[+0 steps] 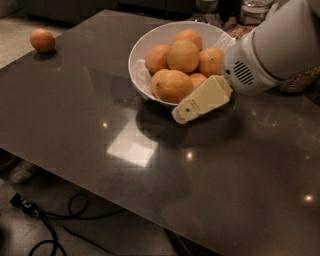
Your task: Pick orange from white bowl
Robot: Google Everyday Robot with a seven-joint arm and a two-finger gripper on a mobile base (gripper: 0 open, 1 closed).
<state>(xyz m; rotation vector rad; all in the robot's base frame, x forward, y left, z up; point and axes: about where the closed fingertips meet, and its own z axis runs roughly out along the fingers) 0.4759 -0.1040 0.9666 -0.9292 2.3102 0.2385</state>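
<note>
The white bowl stands at the back middle of the dark table, lined with white paper and piled with several oranges. The nearest orange lies at the bowl's front, and another orange sits on top of the pile. My gripper, cream-coloured on a white arm, reaches in from the right. Its tip is at the bowl's front right rim, just in front and right of the nearest orange. It holds nothing that I can see.
A single orange lies on the table at the far left corner. Glass jars stand behind the bowl at the back edge. Black cables lie on the floor below the table's near edge.
</note>
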